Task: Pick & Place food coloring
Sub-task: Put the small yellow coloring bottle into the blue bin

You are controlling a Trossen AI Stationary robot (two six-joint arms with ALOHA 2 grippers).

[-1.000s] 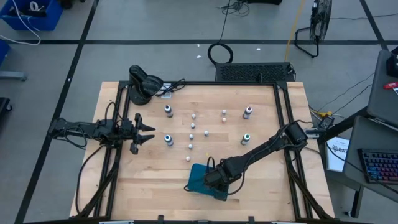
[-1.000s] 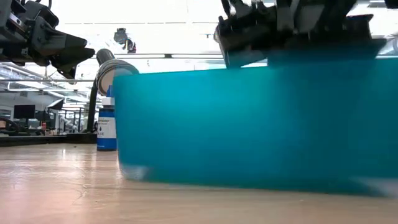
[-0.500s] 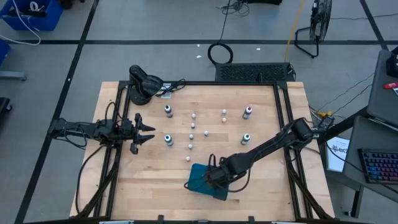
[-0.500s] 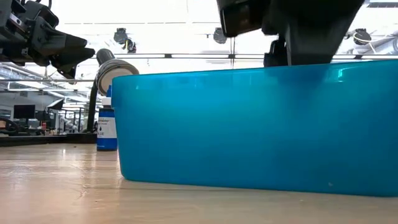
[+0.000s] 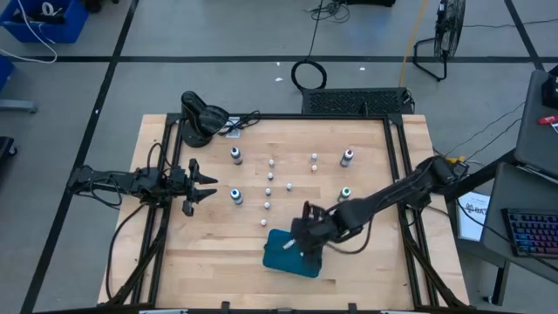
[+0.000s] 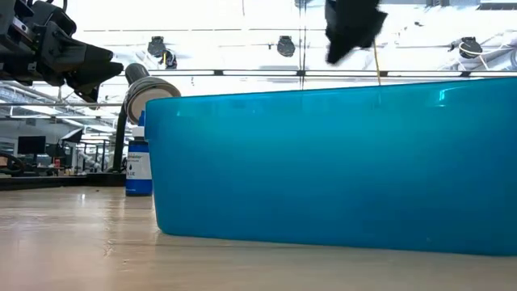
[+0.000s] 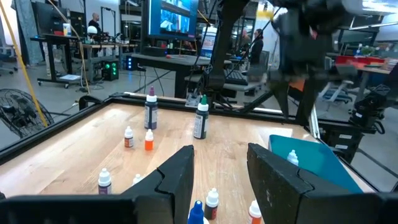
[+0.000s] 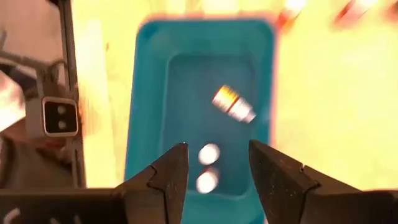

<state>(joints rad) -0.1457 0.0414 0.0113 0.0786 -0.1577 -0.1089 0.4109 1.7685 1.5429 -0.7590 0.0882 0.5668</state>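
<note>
- Three small bottles (image 8: 233,104) of the food coloring lie inside the teal tray (image 5: 281,258), which sits near the front edge of the worktop (image 5: 209,253); one is on its side with a yellow band, two show only their white tops.
- Remaining food coloring stands upright across the middle of the worktop: tiny whitish dropper bottles (image 5: 268,191) in loose rows, flanked by larger white-capped bottles, e.g. a blue-bodied one (image 5: 235,195) toward the left side and a green-marked one (image 5: 345,194) toward the right.
- Right hand (image 5: 307,228) hovers over the tray's rear rim; its fingers stand apart with nothing between them, so it is released.
- Left hand (image 5: 202,186) waits at the left edge, fingers parted, empty.
- Handling, judged: the bottles look like light, rigid plastic, smooth and round, so likely to slip or topple under a sideways nudge. They are narrow, and close neighbours leave little finger room.
- Best hold, judged: a straight-down pinch across the cap or shoulder of an upright bottle.
- Materials: the tray is smooth, glossy moulded plastic with rounded corners and low walls; the worktop is pale planked wood framed by dark rails.
</note>
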